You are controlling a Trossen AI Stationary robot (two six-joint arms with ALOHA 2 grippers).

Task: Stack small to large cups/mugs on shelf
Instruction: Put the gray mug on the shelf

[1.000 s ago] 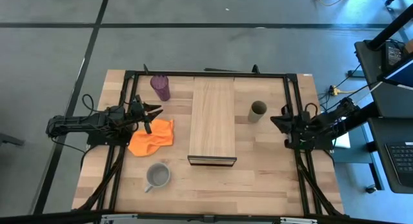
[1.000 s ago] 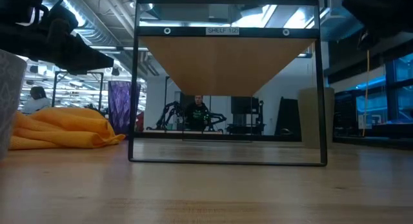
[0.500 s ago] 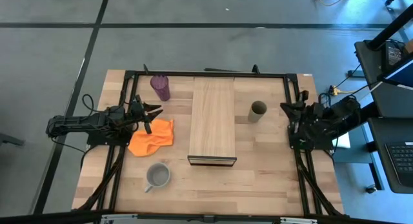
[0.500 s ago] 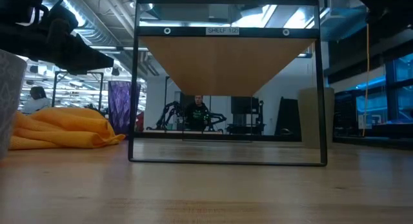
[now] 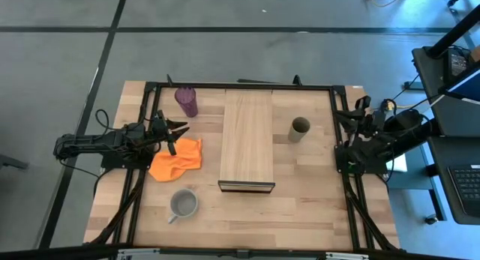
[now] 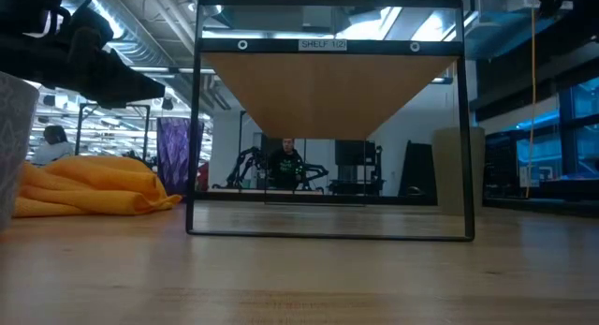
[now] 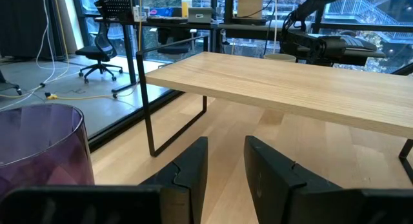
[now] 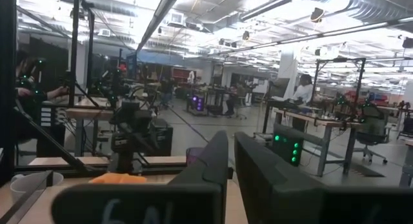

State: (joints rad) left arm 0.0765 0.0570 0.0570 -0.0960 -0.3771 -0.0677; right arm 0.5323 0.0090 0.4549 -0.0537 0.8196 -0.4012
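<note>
The purple tumbler (image 5: 187, 101) stands at the far left, close beside my left gripper in the left wrist view (image 7: 39, 153). The olive cup (image 5: 300, 129) stands right of the shelf (image 5: 247, 140), a long light-wood plank on a black frame. The grey mug (image 5: 183, 205) stands near the front left. My left gripper (image 5: 180, 132) hovers between the tumbler and the orange cloth, its fingers a narrow gap apart (image 7: 226, 146), holding nothing. My right gripper (image 5: 340, 114) is at the table's right edge, raised, its fingers closed together (image 8: 231, 137) and empty.
An orange cloth (image 5: 177, 159) lies crumpled just near of my left gripper. A black metal frame (image 5: 240, 86) runs around the table. Bare tabletop lies in front of the shelf (image 5: 285, 215). A person sits in the room behind (image 6: 285, 156).
My right gripper has drawn back from beside the olive cup toward the table's far right edge and has risen, leaving the low view. The cups, the cloth and my left arm have kept still.
</note>
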